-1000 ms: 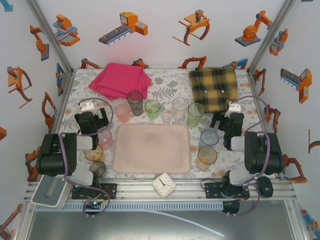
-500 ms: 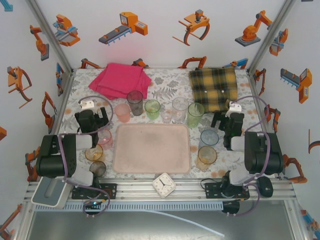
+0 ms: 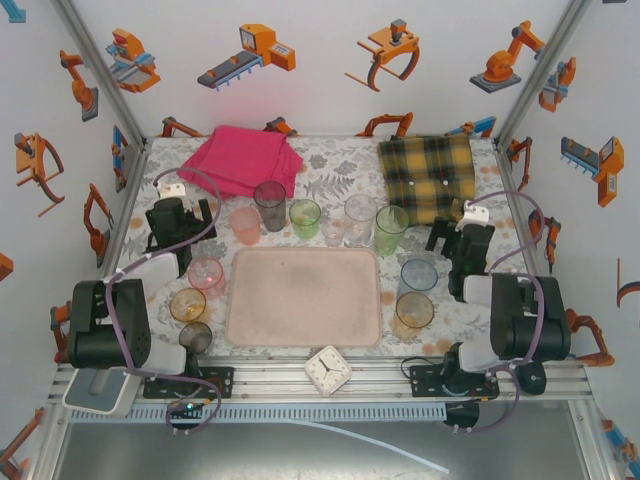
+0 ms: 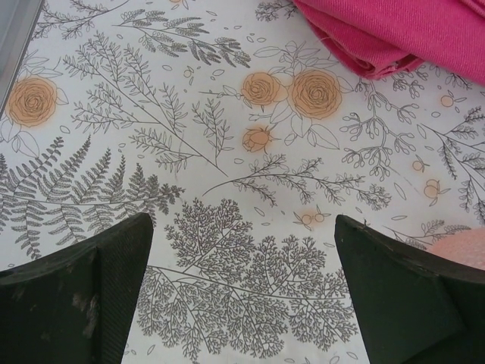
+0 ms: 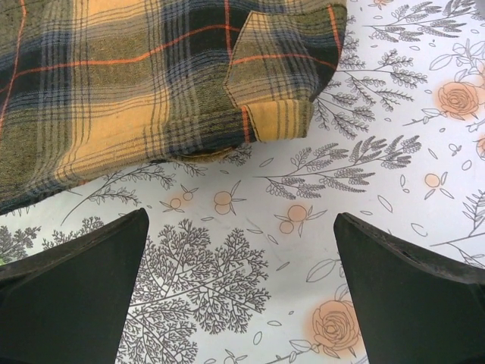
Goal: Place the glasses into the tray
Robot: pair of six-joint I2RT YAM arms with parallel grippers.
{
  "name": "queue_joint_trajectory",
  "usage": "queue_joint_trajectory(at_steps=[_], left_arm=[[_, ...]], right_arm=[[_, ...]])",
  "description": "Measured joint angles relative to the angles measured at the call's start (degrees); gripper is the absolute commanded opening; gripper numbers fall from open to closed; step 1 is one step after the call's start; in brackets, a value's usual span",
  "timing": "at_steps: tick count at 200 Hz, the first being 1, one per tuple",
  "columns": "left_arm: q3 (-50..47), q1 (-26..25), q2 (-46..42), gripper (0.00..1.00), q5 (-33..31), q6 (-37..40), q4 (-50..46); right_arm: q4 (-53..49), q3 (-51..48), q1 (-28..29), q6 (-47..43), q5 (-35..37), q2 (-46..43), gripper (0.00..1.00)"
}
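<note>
Ringing smooth rect. pink tray (image 3: pixel 303 300), transparent tinted glasses (image 3: pixel 305 217), floral-print tabletop (image 3: pixel 330 182)

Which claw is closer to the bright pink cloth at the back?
Left. The left gripper is just short of the pink cloth's near-left corner, not touching it; the right gripper is on the opposite side, by the plaid cloth.

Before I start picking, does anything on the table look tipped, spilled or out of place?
Nothing is spilled or tipped: the glasses around the tray all stand upright. The one oddity is a small white clock at the table's near edge in front of the tray, turned corner-on rather than square.
</note>
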Motion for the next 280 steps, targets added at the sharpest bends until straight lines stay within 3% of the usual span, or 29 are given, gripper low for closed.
queue_joint_trajectory(at_steps=[60,124,171,262,280], left_arm=[[10.9,-0.4,-1.1,0.97,0.4,-0.2,-14.3],[22.4,-0.9,-2.5,0.97,2.2,0.6,-31.8],[28.3,-1.1,-5.2,0.97,4.7,1.7,-41.8],[35.6,-1.5,-6.3,0.97,7.9,3.5,-54.0],[36.7,-1.5,-6.5,0.97,8.4,3.8,-56.0]], right_arm=[[-12.0,2.6,0.0,0.4,1.7,-12.4,0.99],[-43.4,24.0,0.0,10.5,6.6,-18.4,0.99],[-53.5,26.5,0.0,16.7,-2.6,-26.1,0.99],[-81.4,47.7,0.0,23.1,-3.9,-18.3,0.99],[-82.9,48.8,-0.1,25.8,-7.4,-18.1,0.99]])
